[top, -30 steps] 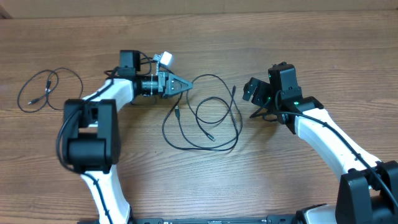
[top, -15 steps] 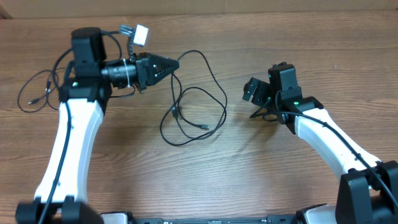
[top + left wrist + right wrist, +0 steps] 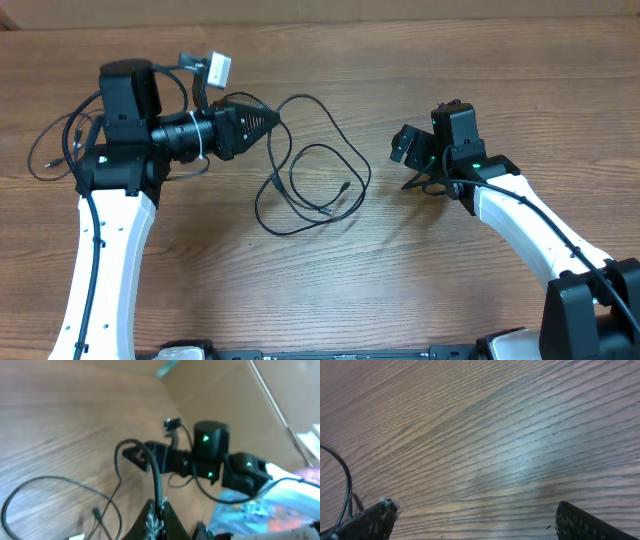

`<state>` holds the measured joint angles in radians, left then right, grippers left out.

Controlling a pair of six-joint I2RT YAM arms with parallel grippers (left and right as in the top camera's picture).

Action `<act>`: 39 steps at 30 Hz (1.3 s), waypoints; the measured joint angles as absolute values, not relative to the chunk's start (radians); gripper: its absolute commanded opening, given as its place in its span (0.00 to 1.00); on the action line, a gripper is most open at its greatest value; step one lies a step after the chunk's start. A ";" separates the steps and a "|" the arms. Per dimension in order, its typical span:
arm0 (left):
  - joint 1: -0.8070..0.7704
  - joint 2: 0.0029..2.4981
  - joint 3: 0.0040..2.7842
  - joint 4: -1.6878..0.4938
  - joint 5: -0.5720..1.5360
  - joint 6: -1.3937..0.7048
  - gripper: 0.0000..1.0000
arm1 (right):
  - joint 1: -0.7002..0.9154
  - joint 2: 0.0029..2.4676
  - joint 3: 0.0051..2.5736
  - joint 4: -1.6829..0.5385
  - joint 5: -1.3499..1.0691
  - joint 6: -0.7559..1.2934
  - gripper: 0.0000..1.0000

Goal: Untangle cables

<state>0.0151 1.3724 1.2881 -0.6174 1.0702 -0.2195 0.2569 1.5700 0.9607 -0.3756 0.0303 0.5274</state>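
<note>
A thin black looped cable (image 3: pixel 310 185) lies tangled in the middle of the brown wooden tabletop (image 3: pixel 450 290). One strand rises to my left gripper (image 3: pixel 272 118), which is clamped shut on it, probably to draw the loops apart. A second thin black cable (image 3: pixel 55 140) rests at the far left, well apart. My right gripper (image 3: pixel 408 165) hovers just right of the loops, jaws wide and empty. Only the left wrist view shows the pinched strand close up. The right wrist view shows mostly bare wood.
</note>
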 measured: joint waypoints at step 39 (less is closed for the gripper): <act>0.015 1.373 1.143 -1.080 0.252 -0.157 0.04 | 0.257 1.570 0.961 -0.375 0.030 0.527 1.00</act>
<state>0.0147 1.3731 1.1431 -1.0798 0.2520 -0.1566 0.2569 1.5700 0.9607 -0.3748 0.0303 0.5274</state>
